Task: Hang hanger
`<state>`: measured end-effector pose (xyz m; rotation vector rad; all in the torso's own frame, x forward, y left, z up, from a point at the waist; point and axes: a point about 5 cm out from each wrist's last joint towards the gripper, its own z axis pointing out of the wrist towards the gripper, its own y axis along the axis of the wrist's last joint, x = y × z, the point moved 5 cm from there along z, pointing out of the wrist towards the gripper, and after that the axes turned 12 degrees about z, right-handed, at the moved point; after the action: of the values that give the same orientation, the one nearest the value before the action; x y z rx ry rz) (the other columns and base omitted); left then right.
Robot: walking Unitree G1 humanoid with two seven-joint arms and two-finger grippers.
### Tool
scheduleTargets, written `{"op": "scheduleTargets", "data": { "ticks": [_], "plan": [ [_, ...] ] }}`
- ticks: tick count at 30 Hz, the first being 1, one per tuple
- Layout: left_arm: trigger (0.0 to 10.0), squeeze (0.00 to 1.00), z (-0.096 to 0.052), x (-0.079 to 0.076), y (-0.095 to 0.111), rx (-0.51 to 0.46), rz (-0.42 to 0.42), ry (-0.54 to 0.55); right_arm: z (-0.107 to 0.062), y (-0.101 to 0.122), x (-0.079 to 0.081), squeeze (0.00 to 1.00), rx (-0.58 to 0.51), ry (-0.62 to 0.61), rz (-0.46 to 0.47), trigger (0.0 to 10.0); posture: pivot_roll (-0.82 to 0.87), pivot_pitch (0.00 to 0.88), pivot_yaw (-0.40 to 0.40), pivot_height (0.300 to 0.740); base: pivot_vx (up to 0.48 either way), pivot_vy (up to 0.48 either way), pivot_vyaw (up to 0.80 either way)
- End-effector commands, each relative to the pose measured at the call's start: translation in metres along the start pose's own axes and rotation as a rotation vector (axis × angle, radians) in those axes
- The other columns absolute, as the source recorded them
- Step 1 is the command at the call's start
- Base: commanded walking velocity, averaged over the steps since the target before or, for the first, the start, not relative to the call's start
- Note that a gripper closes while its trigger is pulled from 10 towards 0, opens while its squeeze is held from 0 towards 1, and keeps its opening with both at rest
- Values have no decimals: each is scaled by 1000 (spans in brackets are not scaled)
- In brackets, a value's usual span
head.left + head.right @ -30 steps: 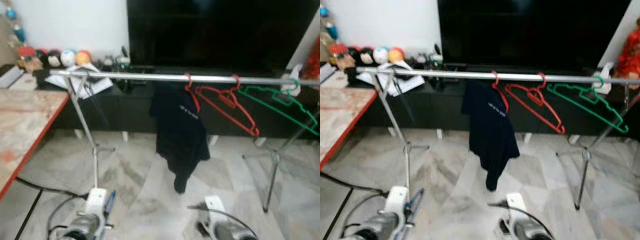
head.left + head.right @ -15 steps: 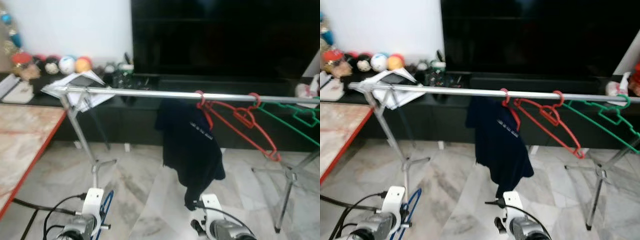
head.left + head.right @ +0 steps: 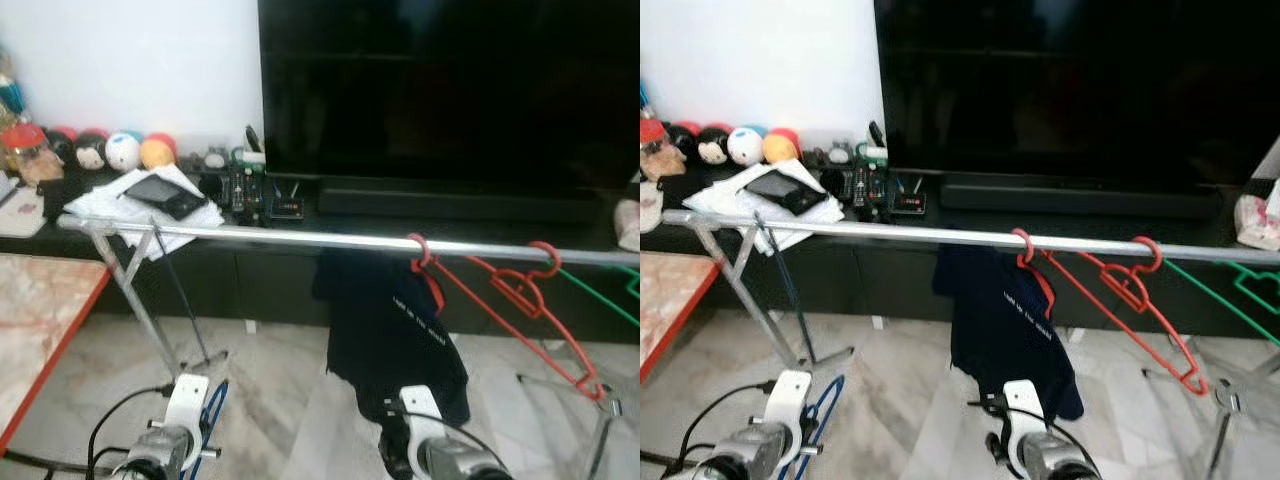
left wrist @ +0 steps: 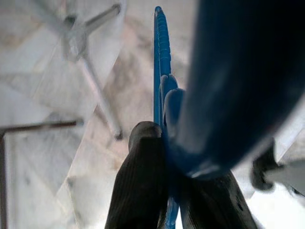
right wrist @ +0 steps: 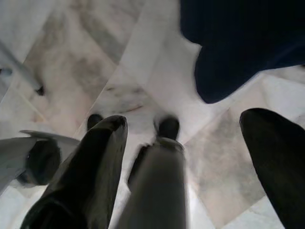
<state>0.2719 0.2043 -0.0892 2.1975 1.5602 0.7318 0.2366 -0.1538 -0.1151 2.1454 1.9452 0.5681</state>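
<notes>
The blue hanger (image 4: pixel 162 71) was pinched between the closed fingers (image 4: pixel 140 186) of the left gripper (image 4: pixel 169 191), low at the robot's left side, well below the rail (image 3: pixel 300 238). In the left wrist view its long axis ran straight on from the fingers, out over the marble floor (image 3: pixel 270 400); from the head views a blue strip of it (image 3: pixel 212 415) showed beside the left wrist, pointing up and forward toward the rack's near leg (image 3: pixel 140 300).

The right gripper (image 5: pixel 190 143) hung low with its fingers (image 5: pixel 95 157) spread wide apart and nothing between them, just in front of the hem of a dark garment (image 3: pixel 395 335).

That garment hung from the silver rail on a red hanger (image 3: pixel 425 270). A second red hanger (image 3: pixel 530 300) hung bare beside it to the right, its arm slanting down, and a green hanger (image 3: pixel 1240 290) sat further right along the rail.

Behind the rack a low black TV stand (image 3: pixel 450 205) carried a large dark television (image 3: pixel 450 90), papers with a black device on top (image 3: pixel 160 195) and a row of coloured balls (image 3: pixel 120 150). A red-edged counter (image 3: pixel 40 320) stood at the left.
</notes>
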Motion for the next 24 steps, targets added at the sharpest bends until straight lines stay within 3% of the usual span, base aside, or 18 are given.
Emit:
{"op": "scheduleTargets", "data": {
  "ticks": [1, 6, 24],
  "plan": [
    [10000, 0, 1, -9, 5, -8, 20, -24, -2, 2, -9, 0, 2, -21, -2, 10000, -10, 0, -53, 740, 0, 0, 0],
    [10000, 0, 1, -9, 6, -12, 23, -24, -2, 2, -10, 0, 4, -21, -5, 10000, -11, 0, -54, 740, 0, 0, 0],
    [10000, 0, 1, -9, 7, -21, 38, -22, -2, 1, -9, 0, 10, -17, -10, 10000, -11, 0, -54, 740, 0, -348, 0]
  ]
}}
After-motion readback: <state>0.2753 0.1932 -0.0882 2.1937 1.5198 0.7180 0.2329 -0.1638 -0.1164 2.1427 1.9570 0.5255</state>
